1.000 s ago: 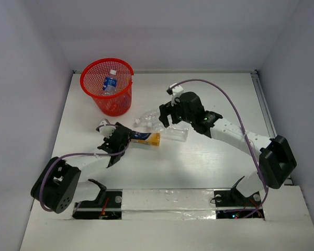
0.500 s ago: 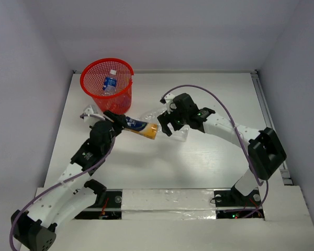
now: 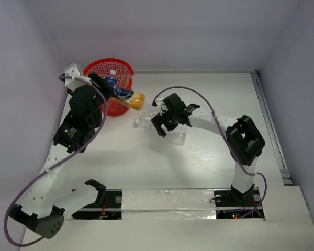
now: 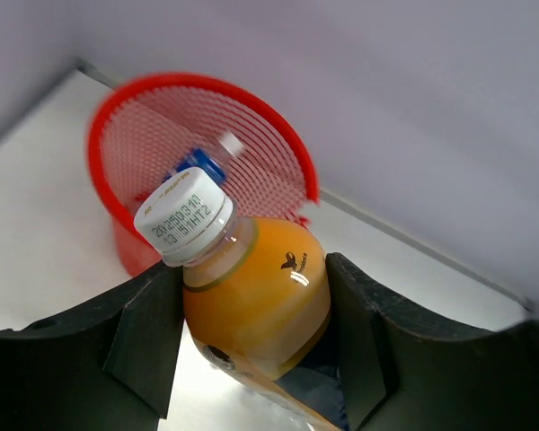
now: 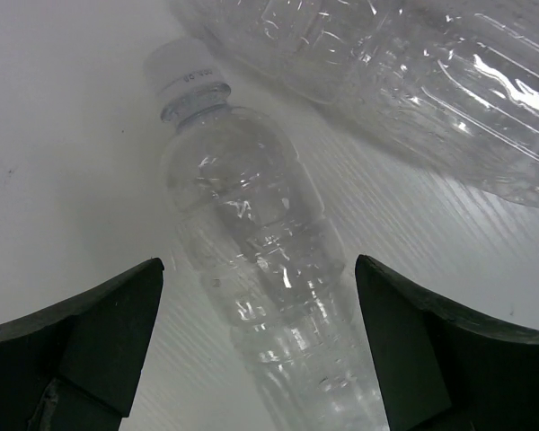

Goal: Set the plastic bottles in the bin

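larger clear bottle point(image 5: 413, 81) just ahead of right fingers point(image 5: 422, 350); bin point(image 4: 269, 171) mouth open

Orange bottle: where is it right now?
Top view, far left: the orange bottle is held in the left pincer, at the right rim of the red bin.

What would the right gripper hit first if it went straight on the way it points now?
The small clear bottle with the white cap. In the wrist view it lies on the table directly between the open fingers of the right gripper. How near it is I cannot tell.
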Available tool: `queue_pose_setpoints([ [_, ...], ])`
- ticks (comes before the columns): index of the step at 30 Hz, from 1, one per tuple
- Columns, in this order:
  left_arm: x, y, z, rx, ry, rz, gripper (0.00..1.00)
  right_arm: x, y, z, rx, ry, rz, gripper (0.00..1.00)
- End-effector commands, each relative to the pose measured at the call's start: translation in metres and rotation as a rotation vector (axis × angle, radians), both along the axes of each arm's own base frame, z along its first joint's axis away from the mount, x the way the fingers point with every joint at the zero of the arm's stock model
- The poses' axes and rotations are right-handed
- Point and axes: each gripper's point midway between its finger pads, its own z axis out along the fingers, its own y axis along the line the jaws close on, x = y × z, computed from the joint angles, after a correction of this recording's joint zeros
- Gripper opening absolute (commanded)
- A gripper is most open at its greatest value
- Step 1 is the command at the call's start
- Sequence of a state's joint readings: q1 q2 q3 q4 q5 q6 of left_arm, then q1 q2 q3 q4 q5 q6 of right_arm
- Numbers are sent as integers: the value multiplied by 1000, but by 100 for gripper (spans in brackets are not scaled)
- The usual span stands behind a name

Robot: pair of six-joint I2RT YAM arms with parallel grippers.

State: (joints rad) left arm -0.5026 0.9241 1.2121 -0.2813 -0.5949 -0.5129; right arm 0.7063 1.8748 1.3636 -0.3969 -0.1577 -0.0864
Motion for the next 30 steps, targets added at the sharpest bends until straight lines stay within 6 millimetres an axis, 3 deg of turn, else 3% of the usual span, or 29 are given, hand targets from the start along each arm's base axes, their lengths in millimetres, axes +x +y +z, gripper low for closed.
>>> queue_pose_setpoints([
  [1,20,33,12,153,49,123,35,0,11,10,41,2,26,93],
  [3,33,54,27,151,39,166,35,-3,11,6,48,18,21,93],
  [5,53,59,21,172,83,186,35,-7,10,2,49,36,19,92],
  [6,56,67,35,182,74,218,35,-10,9,-3,50,47,14,92],
  [8,75,73,27,219,136,272,35,-16,12,-1,67,47,20,91],
  [9,76,78,42,235,125,300,35,-16,15,1,94,45,17,91],
  [11,90,88,37,254,161,369,35,-20,16,1,114,54,16,87],
  [13,98,90,47,274,154,390,35,-24,20,2,128,55,25,84],
  [14,108,94,38,304,193,428,35,-24,19,1,127,52,23,83],
  [15,109,97,40,319,207,450,34,-25,19,3,132,47,23,83],
  [19,118,109,17,422,292,544,33,-27,18,3,144,61,4,73],
  [22,111,126,18,481,299,676,32,-31,23,7,163,59,16,69],
  [27,104,134,51,471,199,748,27,-33,25,20,199,40,26,68],
  [30,102,141,61,508,186,812,25,-34,24,22,205,39,21,68],
])
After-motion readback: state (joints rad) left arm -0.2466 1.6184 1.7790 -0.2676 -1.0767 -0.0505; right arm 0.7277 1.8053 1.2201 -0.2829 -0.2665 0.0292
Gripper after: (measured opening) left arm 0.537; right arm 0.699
